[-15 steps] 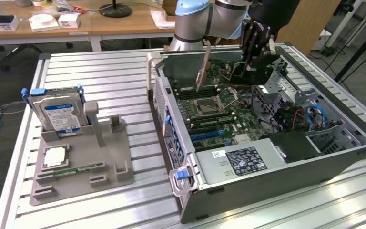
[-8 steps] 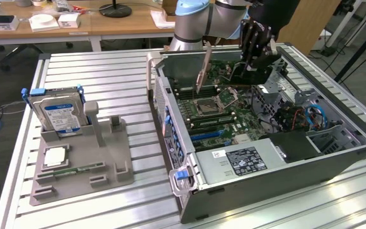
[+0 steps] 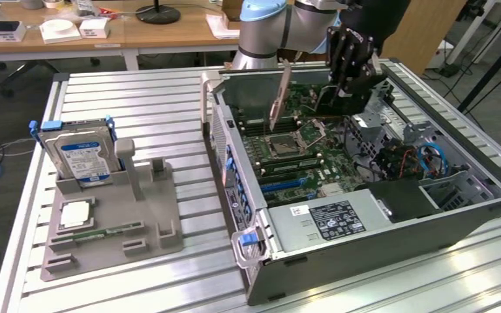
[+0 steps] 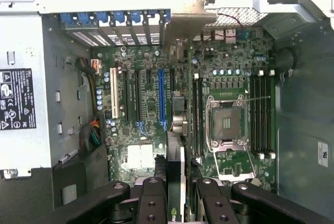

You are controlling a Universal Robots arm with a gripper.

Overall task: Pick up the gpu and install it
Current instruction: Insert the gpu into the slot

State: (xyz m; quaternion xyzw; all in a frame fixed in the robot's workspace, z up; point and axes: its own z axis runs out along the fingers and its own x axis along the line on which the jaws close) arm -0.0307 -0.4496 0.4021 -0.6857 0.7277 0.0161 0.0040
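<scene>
My gripper (image 4: 175, 185) is shut on the gpu (image 4: 176, 166), whose edge runs up between the black fingers (image 4: 152, 198). Its silver end bracket (image 4: 189, 20) points toward the case's rear slot openings. In the exterior view the gpu (image 3: 280, 98) hangs upright and slightly tilted over the motherboard (image 3: 299, 140), inside the open computer case (image 3: 233, 163). The black gripper body (image 3: 352, 62) is beside it. In the wrist view the card lies roughly over the long blue expansion slot (image 4: 161, 96), above the board and apart from it.
The CPU socket (image 4: 225, 122) and memory slots (image 4: 261, 114) lie beside the card, and the power supply (image 3: 329, 218) fills the case's near end. On the table at the exterior view's left, a grey fixture (image 3: 151, 208) holds a hard drive (image 3: 83, 153), a chip (image 3: 75, 214) and a memory stick (image 3: 107, 230).
</scene>
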